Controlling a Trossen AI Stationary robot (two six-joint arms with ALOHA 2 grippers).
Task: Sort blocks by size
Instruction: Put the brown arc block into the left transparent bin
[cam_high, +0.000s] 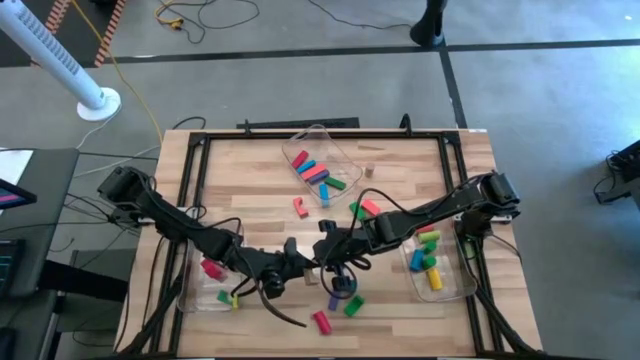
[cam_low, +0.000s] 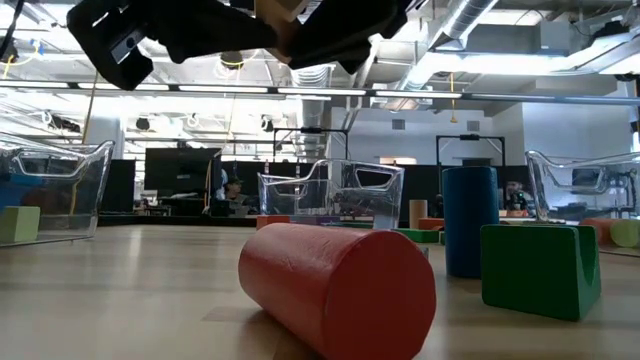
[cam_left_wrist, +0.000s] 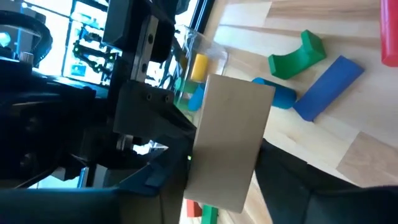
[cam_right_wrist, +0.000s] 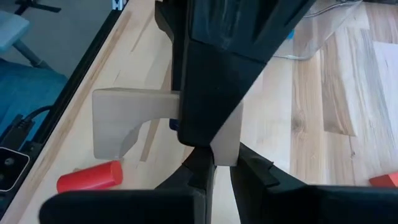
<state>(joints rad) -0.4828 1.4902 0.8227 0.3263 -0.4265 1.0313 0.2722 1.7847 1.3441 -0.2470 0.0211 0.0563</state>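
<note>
A tan arch block (cam_right_wrist: 134, 121) hangs in the air above the near middle of the table, between my two grippers. My right gripper (cam_right_wrist: 217, 168) reaches in from the right and is shut on it. My left gripper (cam_left_wrist: 227, 190) comes from the left, and the block's flat face (cam_left_wrist: 230, 143) fills the space between its fingers. In the high view the two grippers, left (cam_high: 295, 264) and right (cam_high: 325, 248), meet tip to tip. Loose blocks lie below them: a purple and blue pair (cam_high: 340, 290), a green one (cam_high: 353, 305) and a red cylinder (cam_low: 340, 290). My left gripper has the tan block between its two fingers, which lie against its two opposite long edges (cam_left_wrist: 200, 180). The fingers come nearly level from the table's left. The block is clear of the table. My right gripper pinches the end of one leg of the arch (cam_right_wrist: 225, 146) between its fingertips, slanting down from the table's right. The left gripper's finger (cam_right_wrist: 217, 74) covers the middle of the block. The block stands up from the fingertips, clear of the table.
Three clear bins hold blocks: one at the far middle (cam_high: 345, 150), one at the right (cam_high: 460, 285), one at the near left (cam_high: 195, 300). Loose blocks lie at mid-table, red (cam_high: 300, 207) and red with green (cam_high: 365, 208). A green arch (cam_low: 540, 270) and a blue cylinder (cam_low: 470, 220) stand near the front.
</note>
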